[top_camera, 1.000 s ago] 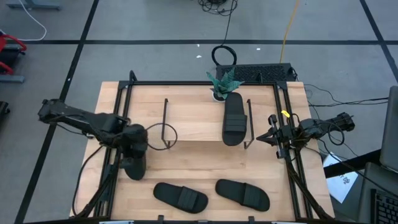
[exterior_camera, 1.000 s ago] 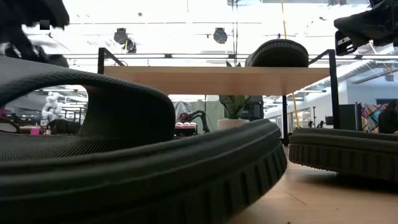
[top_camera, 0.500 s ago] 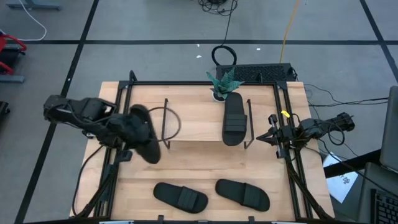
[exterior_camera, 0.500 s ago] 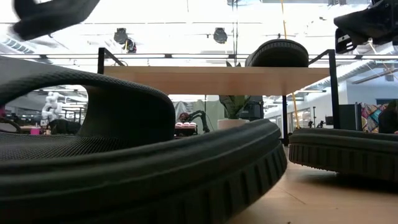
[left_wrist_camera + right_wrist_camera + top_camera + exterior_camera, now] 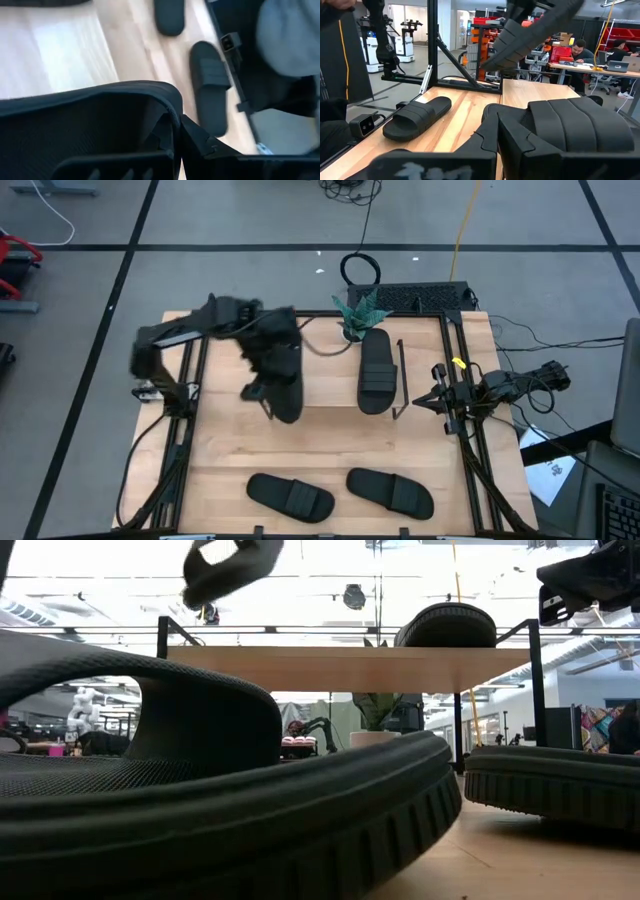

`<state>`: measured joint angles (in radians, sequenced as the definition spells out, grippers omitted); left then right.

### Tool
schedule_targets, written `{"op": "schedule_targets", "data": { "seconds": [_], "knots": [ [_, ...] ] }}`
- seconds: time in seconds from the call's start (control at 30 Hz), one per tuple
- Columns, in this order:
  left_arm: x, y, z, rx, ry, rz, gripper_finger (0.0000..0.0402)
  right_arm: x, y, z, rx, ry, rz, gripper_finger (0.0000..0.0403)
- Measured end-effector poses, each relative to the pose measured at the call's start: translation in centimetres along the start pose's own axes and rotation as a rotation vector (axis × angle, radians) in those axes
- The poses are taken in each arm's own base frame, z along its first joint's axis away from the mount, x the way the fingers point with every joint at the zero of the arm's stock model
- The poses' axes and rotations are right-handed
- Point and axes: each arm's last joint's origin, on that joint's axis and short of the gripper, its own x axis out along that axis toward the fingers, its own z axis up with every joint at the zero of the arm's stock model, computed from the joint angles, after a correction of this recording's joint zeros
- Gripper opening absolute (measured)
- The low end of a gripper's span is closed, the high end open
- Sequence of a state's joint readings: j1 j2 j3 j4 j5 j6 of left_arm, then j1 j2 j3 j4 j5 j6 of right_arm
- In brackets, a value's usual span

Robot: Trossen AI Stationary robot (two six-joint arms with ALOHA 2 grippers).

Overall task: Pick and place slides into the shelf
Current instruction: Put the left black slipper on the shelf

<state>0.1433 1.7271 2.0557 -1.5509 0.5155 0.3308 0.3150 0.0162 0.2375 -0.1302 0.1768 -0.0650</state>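
My left gripper [image 5: 262, 348] is shut on a black slide [image 5: 284, 383] and carries it in the air above the left part of the shelf [image 5: 325, 385], a low rack with a light wooden top board. Another slide [image 5: 377, 370] lies flat on that board's right half. Two more slides [image 5: 290, 497] [image 5: 390, 491] rest on their soles on the table near its front edge. My right gripper [image 5: 437, 400] waits shut and level beside the shelf's right end, holding nothing. My left gripper pinches the slide between its two fingers at the side edge [image 5: 170, 107], where the strap curves down to the sole. The fingers [image 5: 200, 142] slant down from the table's left. The slide [image 5: 230, 565] hangs clear of shelf and table, tilted, its long end toward the near edge.
A small potted plant [image 5: 358, 315] stands at the shelf's far edge. Dark metal frame rails [image 5: 195, 380] run along the table's left and right sides. Bare wood lies between the shelf and the two near slides.
My left gripper has risen from the table's left side and swung toward the right and far edge, rolling as it went. It stayed shut on the slide. The slide has been lifted clear of the table and now hangs over the shelf's left part.
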Motion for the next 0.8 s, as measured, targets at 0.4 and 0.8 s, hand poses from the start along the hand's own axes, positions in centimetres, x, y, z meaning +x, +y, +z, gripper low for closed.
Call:
{"op": "schedule_targets", "data": {
  "seconds": [0.4,0.8],
  "knots": [
    [0.2,7.1,1.9,-0.086,-0.102,-0.113,0.0,0.1,0.0,-0.1,0.019,-0.018,-0.001,0.0],
    [1.8,10.4,1.6,-0.161,-0.059,-0.1,0.0,0.4,0.2,-0.5,0.003,-0.066,0.027,0.0]
  ]
}}
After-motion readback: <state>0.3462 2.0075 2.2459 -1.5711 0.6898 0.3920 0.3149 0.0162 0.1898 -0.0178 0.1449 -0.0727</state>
